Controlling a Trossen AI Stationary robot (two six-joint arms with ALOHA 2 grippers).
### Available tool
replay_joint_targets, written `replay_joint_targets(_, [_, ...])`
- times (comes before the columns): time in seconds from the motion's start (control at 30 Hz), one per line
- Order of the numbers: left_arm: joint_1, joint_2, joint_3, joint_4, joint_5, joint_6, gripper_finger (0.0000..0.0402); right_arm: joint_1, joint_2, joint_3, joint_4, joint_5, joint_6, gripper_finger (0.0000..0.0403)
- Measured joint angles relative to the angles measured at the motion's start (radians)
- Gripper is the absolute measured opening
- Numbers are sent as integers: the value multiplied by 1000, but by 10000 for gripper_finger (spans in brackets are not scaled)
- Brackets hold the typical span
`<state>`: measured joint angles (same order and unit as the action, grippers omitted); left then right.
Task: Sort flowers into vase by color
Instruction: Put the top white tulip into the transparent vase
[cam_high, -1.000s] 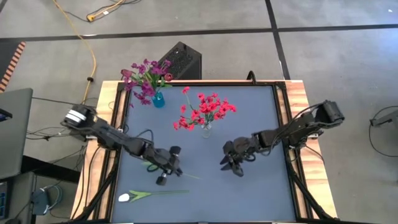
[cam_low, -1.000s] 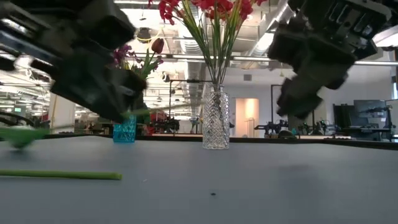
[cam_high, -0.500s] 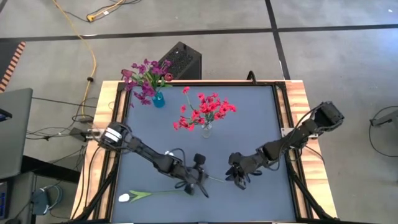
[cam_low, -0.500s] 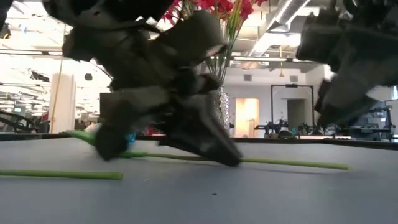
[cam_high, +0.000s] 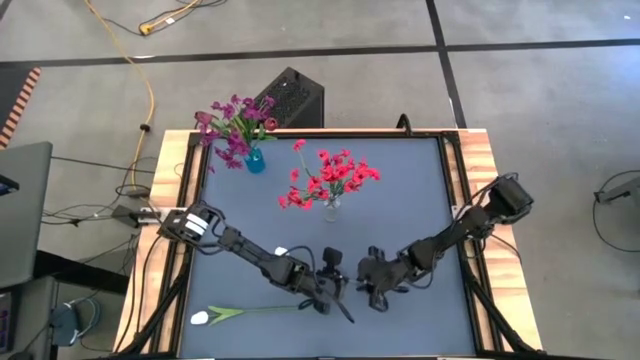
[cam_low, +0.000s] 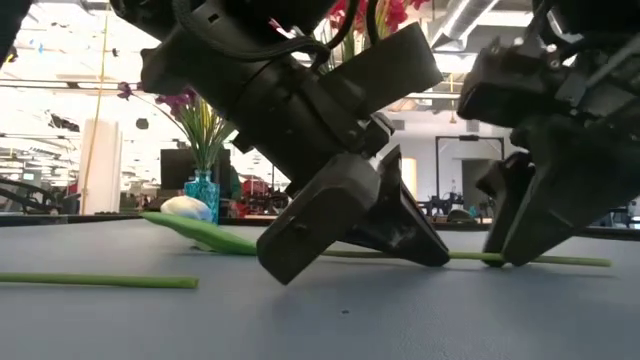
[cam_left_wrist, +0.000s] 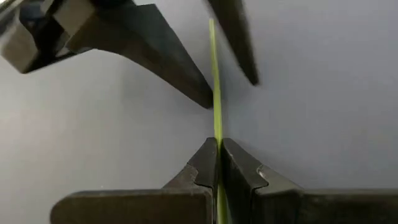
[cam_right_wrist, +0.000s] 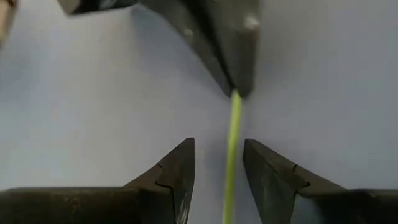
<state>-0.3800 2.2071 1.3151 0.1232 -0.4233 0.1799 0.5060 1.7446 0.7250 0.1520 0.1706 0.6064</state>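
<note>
My left gripper (cam_left_wrist: 217, 152) is shut on the thin green stem of a white-bloomed flower (cam_low: 185, 207) near the table's near middle (cam_high: 335, 298). My right gripper (cam_right_wrist: 217, 155) is open just to the right of it (cam_high: 368, 290). Its fingers stand on either side of that stem's free part (cam_right_wrist: 233, 134) without plainly touching it. A second white flower (cam_high: 200, 317) lies flat by the near left edge. Purple flowers stand in a blue vase (cam_high: 253, 160) and red ones in a clear vase (cam_high: 332, 208). My left gripper pinches the flower's stem (cam_left_wrist: 217, 134) between its two fingertips, some way along from the bloom. It comes slanting down from the table's left. The stem runs on past the fingers, low and nearly level over the table, to its free end (cam_low: 600, 262).
The two vases stand in the far half of the grey table (cam_high: 420, 180), the blue one at the far left corner and the clear one near the middle. The lying flower's stem (cam_low: 100, 281) stretches along the near left. The two grippers are almost tip to tip.
My left gripper has swept from the table's left toward the right and slightly nearer, carrying the white flower by its stem. The stem's free end now reaches between the right gripper's fingers. My right gripper has moved nearer and a little left, and lower.
</note>
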Motion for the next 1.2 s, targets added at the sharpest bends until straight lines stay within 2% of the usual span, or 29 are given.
replay_joint_targets(0.1, [3,-1,0,-2,3,-19,2,13,54,67,-87,45,-85,165])
replay_joint_targets(0.23, [3,-1,0,3,0,-39,2,29,98,129,-214,86,-91,146])
replay_joint_targets(0.5, [3,-1,-2,33,-1,4,2,30,66,150,-296,78,-52,23])
replay_joint_targets(0.67, [1,-12,-2,35,-7,39,17,28,-4,146,-388,50,-39,22])
replay_joint_targets(0.77, [-6,-57,-8,-35,-33,60,45,42,-48,128,-448,42,-47,21])
replay_joint_targets(0.93, [-8,-173,-43,-82,-28,14,96,60,-102,62,-416,25,-42,21])
replay_joint_targets(1.07, [-6,-292,-155,-46,1,-10,122,63,-109,43,-417,6,-38,25])
replay_joint_targets(1.2, [-8,-430,-331,140,3,-61,127,59,-114,42,-427,-32,-39,43])
